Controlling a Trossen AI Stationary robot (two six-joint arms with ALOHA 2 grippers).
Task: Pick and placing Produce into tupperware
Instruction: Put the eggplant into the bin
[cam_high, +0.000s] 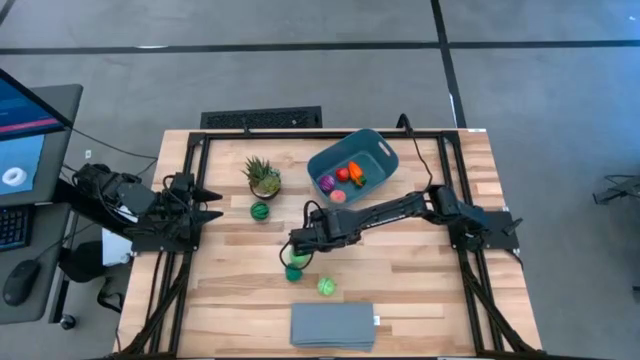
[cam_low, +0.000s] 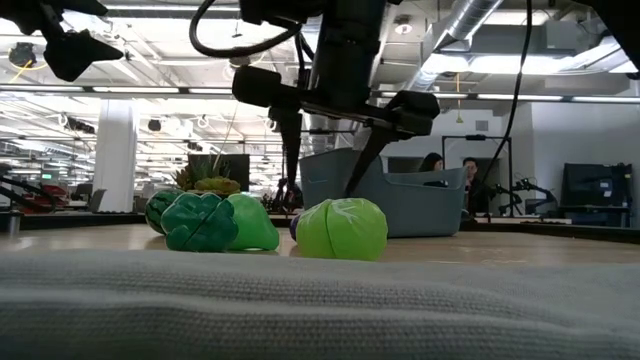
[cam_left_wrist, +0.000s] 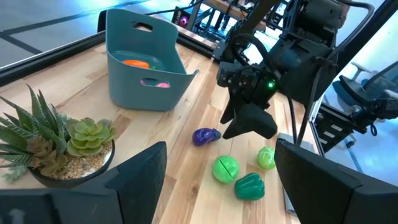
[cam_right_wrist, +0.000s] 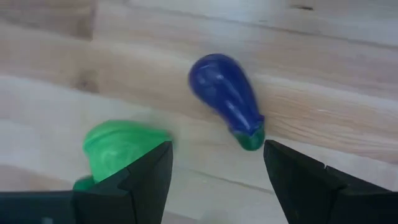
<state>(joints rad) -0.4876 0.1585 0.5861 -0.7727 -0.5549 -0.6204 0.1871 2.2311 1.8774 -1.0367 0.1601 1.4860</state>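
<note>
- The right gripper (cam_high: 303, 243) is hovering over the middle of the pale wooden table (cam_high: 420, 290), its jaws standing spread apart with nothing between them and touching nothing.
- Through the right wrist view, the small glossy purple toy eggplant with a green cap (cam_right_wrist: 227, 99) is lying flat on the wood beyond the spread fingers (cam_right_wrist: 146, 177), and a bright green toy vegetable (cam_right_wrist: 118, 149) is sitting just beside it, partly behind one finger.
- The right arm is reaching in from the table's right edge, stretched long and low across the boards, its wrist pointing down at the table.
- The left gripper (cam_left_wrist: 217, 180) is waiting at the table's left edge, jaws parted and holding nothing, its arm folded back at its base.
- The teal-blue rectangular plastic bin with slotted handles (cam_high: 385, 152) is standing toward the far side of the table, already carrying an orange toy carrot (cam_high: 358, 174), a red piece (cam_high: 342, 173), a purple piece (cam_high: 327, 184) and a pink piece (cam_high: 338, 196).
- On the open wood, a dark green toy pepper (cam_left_wrist: 249, 186) and a round lime-green toy (cam_left_wrist: 226, 168) are sitting near each other, a paler green ball (cam_high: 326, 286) is resting nearer the front edge, and a striped green round toy (cam_high: 260, 211) is lying just beside the spiky green potted plant (cam_high: 262, 175).
- A folded grey-blue rectangular cloth (cam_high: 333, 326) is lying at the table's front edge.
</note>
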